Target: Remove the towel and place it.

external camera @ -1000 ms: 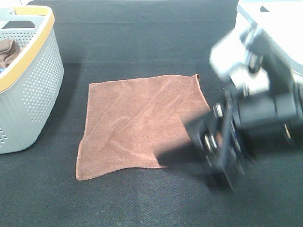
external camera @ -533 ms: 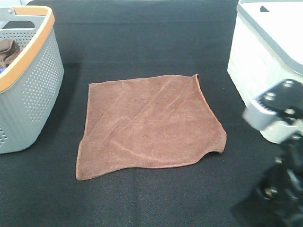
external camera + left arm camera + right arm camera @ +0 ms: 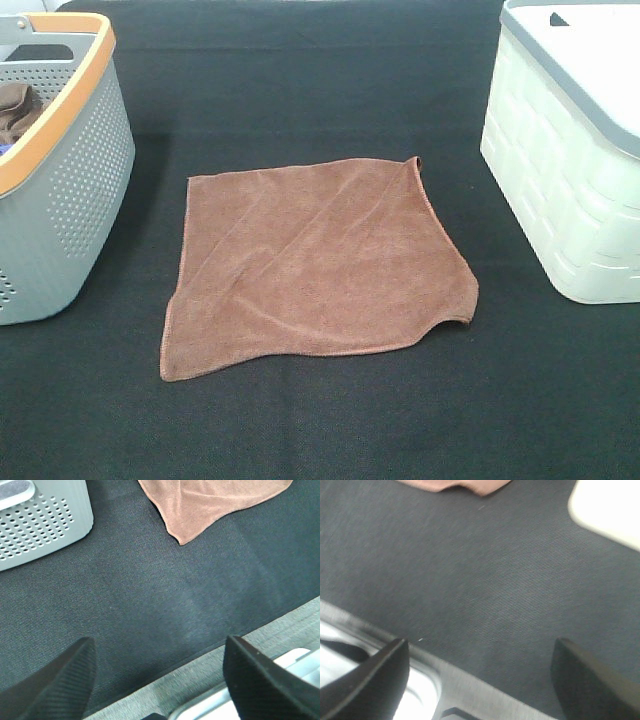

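Observation:
A brown towel [image 3: 310,265] lies spread flat on the black table cloth in the middle of the exterior high view. One corner of it shows in the left wrist view [image 3: 210,502] and an edge in the right wrist view [image 3: 465,485]. Neither arm shows in the exterior high view. My left gripper [image 3: 157,675] is open and empty over the table's front edge, apart from the towel. My right gripper [image 3: 480,675] is open and empty, also near the front edge.
A grey perforated basket with an orange rim [image 3: 60,170] stands at the left, with brown cloth inside; it also shows in the left wrist view [image 3: 40,525]. A pale green bin with a grey rim [image 3: 570,160] stands at the right.
My right arm has pulled back from beside the towel's right corner toward the front right and has left the exterior high view. The towel has not moved.

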### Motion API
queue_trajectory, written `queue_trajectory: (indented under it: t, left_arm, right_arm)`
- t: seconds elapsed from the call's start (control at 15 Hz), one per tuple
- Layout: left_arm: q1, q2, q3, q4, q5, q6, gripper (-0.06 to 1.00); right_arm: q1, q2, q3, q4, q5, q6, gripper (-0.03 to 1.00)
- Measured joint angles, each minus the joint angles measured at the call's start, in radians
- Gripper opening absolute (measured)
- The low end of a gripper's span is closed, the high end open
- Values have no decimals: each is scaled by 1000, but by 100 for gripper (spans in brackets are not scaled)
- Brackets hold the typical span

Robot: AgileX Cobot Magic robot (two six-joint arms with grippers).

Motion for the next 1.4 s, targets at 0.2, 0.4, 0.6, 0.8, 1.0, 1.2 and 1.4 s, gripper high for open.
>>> queue_trajectory:
  t: [0.2, 0.4, 0.6, 0.8, 1.0, 1.2, 1.4]
  left_arm:
    - [0, -63, 13, -1, -15, 30, 68]
    - [0, -74, 13, -34, -35, 160, 68]
    - [0, -76, 13, -91, -40, 275, 68]
    - [0, -77, 13, -129, -34, 305, 68]
    - [0, -77, 13, -146, -28, 296, 68]
    - [0, -78, 33, -154, -95, 301, 68]
    - [0, -78, 58, -163, -147, 301, 68]
  right_arm:
    - [0, -105, 8, -6, 1, -9, 74]
    - [0, -253, 47, 53, -53, -139, 74]
    - [0, -309, 52, 90, -57, -208, 74]
    - [0, -310, 52, 92, -57, -209, 74]
    - [0, -310, 52, 92, -57, -209, 74]
    - [0, -310, 52, 96, -57, -209, 74]
    - [0, -310, 52, 96, -57, -209, 74]
